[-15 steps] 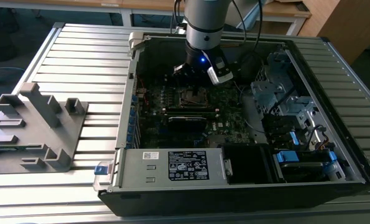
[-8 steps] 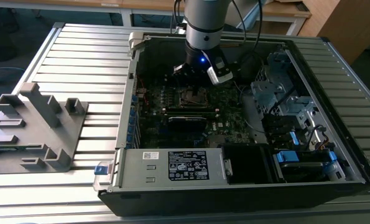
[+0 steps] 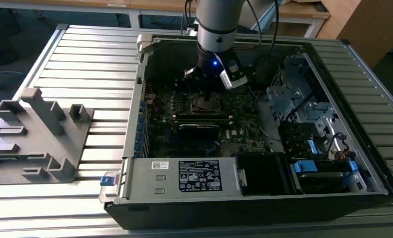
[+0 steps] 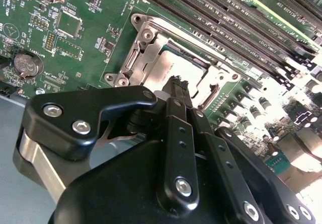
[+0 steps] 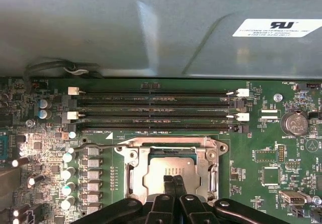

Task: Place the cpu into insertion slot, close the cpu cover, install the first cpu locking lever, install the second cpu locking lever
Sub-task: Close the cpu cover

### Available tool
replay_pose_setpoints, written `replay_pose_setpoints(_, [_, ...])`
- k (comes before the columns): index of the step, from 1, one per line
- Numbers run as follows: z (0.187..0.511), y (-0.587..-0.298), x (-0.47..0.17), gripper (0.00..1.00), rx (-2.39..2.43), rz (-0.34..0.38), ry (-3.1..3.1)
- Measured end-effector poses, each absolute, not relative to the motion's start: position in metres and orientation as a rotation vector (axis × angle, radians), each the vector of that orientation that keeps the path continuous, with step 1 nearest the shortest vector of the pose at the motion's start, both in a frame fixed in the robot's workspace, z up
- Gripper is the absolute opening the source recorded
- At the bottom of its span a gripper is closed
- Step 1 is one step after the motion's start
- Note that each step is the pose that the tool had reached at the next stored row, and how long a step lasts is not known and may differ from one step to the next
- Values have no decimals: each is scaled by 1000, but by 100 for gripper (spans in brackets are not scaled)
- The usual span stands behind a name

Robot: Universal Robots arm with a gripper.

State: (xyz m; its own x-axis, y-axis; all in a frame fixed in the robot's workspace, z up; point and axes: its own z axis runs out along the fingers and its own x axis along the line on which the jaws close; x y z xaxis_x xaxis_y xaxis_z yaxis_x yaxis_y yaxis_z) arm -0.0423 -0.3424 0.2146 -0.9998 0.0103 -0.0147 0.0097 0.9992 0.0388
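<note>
Right beneath the gripper [image 5: 173, 180] lies the cpu [image 5: 162, 166], seated on the motherboard [image 5: 261, 141].

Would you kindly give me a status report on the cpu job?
Hand shut, low over cpu. Cpu seated, cover down. Nothing between them.
</note>
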Motion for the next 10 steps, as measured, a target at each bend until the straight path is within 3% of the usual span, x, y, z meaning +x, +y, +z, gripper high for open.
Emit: replay_pose_setpoints(10, [216, -342, -42, 11, 16, 61, 3126])
